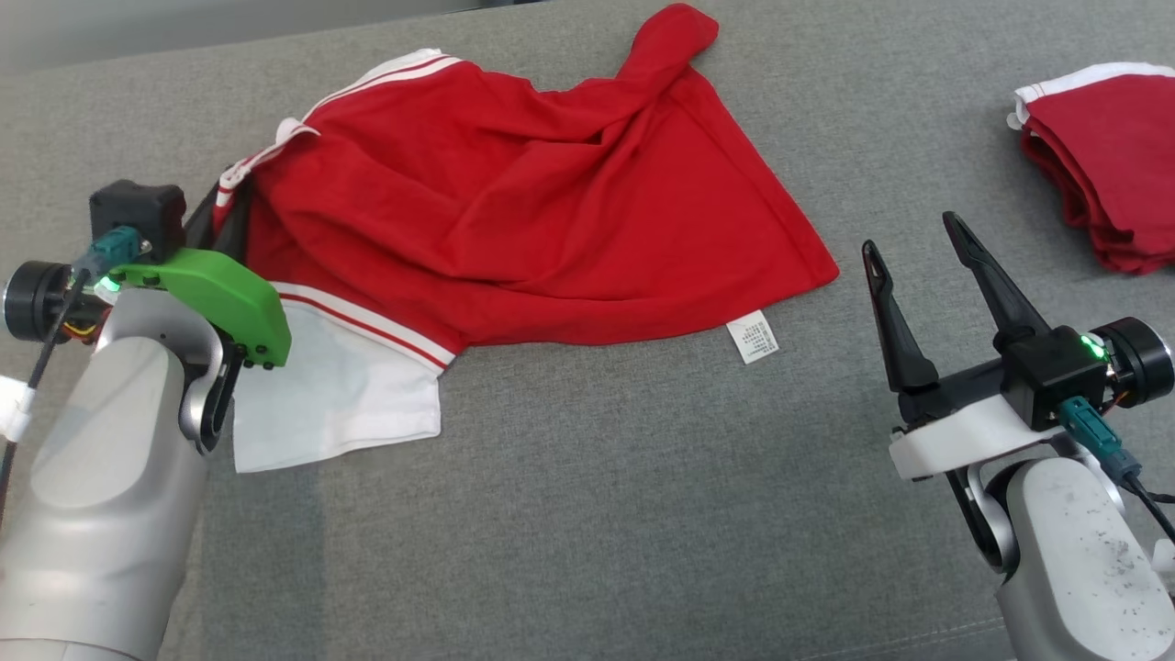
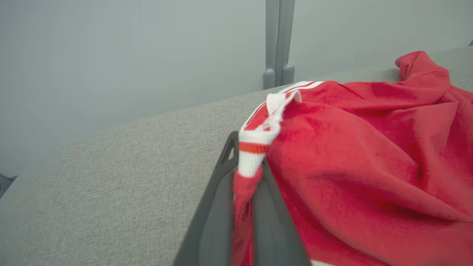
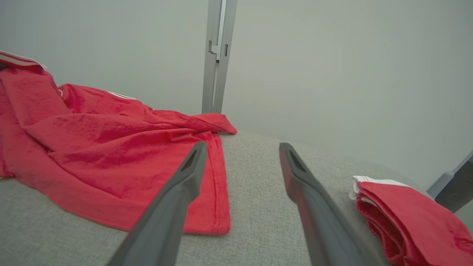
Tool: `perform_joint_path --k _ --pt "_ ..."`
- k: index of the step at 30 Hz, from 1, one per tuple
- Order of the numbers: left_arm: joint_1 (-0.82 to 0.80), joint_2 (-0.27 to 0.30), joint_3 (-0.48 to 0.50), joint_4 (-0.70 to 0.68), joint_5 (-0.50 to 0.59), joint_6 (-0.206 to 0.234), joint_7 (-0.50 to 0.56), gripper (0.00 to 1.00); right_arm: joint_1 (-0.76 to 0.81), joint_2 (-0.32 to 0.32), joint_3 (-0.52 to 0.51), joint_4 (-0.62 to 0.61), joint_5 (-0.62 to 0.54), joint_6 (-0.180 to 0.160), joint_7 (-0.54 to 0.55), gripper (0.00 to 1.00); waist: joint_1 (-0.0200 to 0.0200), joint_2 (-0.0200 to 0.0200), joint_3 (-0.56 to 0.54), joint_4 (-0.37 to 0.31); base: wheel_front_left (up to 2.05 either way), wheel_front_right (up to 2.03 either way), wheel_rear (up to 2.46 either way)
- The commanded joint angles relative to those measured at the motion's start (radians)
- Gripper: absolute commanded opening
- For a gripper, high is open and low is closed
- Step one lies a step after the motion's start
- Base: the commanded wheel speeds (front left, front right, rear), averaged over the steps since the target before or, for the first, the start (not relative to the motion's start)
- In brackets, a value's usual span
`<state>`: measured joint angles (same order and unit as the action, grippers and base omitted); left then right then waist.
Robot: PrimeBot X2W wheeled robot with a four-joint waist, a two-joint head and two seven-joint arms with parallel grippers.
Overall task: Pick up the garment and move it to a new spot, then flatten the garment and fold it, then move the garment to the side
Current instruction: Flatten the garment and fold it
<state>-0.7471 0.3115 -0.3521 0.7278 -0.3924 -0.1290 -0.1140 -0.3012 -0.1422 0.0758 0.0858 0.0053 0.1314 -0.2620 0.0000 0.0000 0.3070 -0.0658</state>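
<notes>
A rumpled red garment (image 1: 532,211) with white striped trim and a white sleeve lies spread across the grey cushioned surface (image 1: 597,496). My left gripper (image 1: 225,207) is at its left edge, shut on the white-and-red striped collar trim; in the left wrist view the trim (image 2: 255,147) is pinched between the two dark fingers (image 2: 218,207) of the left gripper (image 2: 242,162). My right gripper (image 1: 913,243) stands open at the lower right, apart from the garment's right hem (image 3: 218,192), with nothing between its fingers (image 3: 177,195).
A second red garment (image 1: 1106,165), folded, with white trim, lies at the far right (image 3: 410,221). A white care label (image 1: 753,336) sticks out below the garment's lower hem. A grey wall with a vertical post (image 3: 216,55) stands behind the surface.
</notes>
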Motion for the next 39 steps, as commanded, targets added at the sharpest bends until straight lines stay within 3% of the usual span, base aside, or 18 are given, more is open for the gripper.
perform_joint_path --k 1,2,3,4,11,18,27,39 --pt "-0.021 0.009 -0.009 0.019 -0.021 -0.002 0.005 0.00 -0.010 0.005 -0.001 0.006 -0.011 -0.002 -0.004 1.00 0.0000 0.0000 0.011 -0.018 0.00 0.00 0.00" --pt "-0.036 0.015 -0.018 0.038 -0.037 -0.002 0.012 0.21 -0.013 0.012 0.002 0.011 -0.012 -0.002 -0.004 1.00 0.0000 0.0000 0.011 -0.023 0.00 0.00 0.00" --pt "-0.048 0.022 -0.030 0.048 -0.042 -0.002 0.013 0.50 -0.015 0.016 0.003 0.014 -0.013 -0.002 -0.004 1.00 0.0000 0.0000 0.011 -0.025 0.00 0.00 0.00" --pt "-0.062 0.031 -0.041 0.062 -0.054 -0.002 0.006 1.00 -0.017 0.021 0.003 0.018 -0.016 -0.002 -0.004 1.00 0.0000 0.0000 0.011 -0.028 0.00 0.00 0.00" --pt "-0.073 0.037 -0.076 0.091 -0.104 -0.002 -0.108 1.00 0.006 0.049 -0.027 0.037 -0.027 -0.002 -0.004 1.00 0.0000 0.0000 -0.016 -0.014 0.00 0.00 0.00" --pt "0.053 0.004 -0.049 -0.034 -0.137 -0.003 -0.152 1.00 0.049 0.074 -0.057 0.063 -0.026 -0.002 -0.004 1.00 0.0000 0.0000 -0.089 0.032 0.00 0.00 0.00" --pt "0.388 -0.106 0.089 -0.295 -0.075 0.038 -0.151 1.00 0.110 0.089 -0.104 0.090 0.009 -0.002 -0.004 1.00 0.0000 0.0000 -0.191 0.084 0.00 0.00 0.00" --pt "0.642 -0.222 0.198 -0.417 0.012 0.053 -0.151 1.00 0.197 0.090 -0.080 0.130 0.085 -0.002 -0.004 1.00 0.0000 0.0000 -0.275 0.100 0.00 0.00 0.00"
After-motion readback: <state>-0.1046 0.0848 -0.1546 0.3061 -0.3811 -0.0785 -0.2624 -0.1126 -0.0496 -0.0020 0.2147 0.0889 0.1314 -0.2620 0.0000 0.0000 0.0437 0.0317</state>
